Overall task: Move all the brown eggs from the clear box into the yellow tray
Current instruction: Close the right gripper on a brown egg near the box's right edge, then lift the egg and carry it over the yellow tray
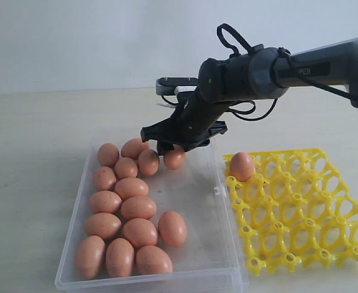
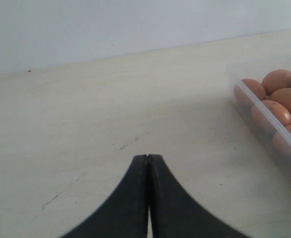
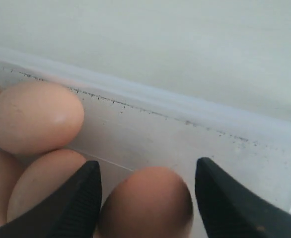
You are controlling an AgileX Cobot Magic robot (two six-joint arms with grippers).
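Pale tabletop carries the clear box [image 1: 194, 195] left of the yellow tray [image 1: 301, 207]. One brown egg [image 1: 242, 166] sits in the tray's far-left cell — about fifteen brown eggs [image 1: 138, 207] remain boxed. Right gripper [image 1: 173, 148] straddles the box's far egg, fingers apart; left gripper [image 2: 148, 158] idles, fingers together.

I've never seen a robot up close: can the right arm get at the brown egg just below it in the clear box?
Probably yes. The right end effector is open, its fingers on either side of that brown egg, with nothing over it; a neighbouring egg lies close.
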